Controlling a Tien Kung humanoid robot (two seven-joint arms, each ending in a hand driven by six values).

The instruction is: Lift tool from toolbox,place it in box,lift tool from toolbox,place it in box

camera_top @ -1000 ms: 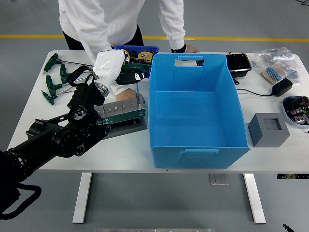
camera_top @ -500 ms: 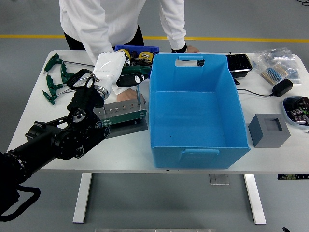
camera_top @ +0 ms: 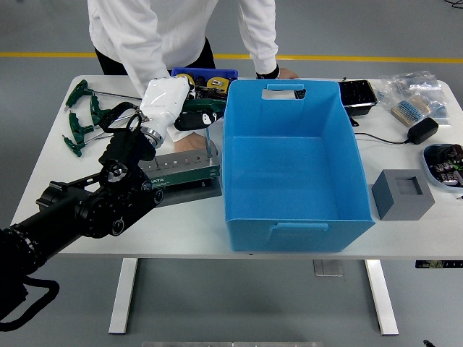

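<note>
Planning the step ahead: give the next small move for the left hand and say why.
Probably lift straight up: the left hand holds the green-handled tool, whose shaft still stands in the toolbox; the blue box beside it is empty.

The left hand [camera_top: 168, 103] has a glossy white plastic shell on a matt black arm. Just below it, the toolbox [camera_top: 184, 172] looks like brushed grey metal. To its right, the box [camera_top: 293, 170] is smooth blue plastic.
</note>
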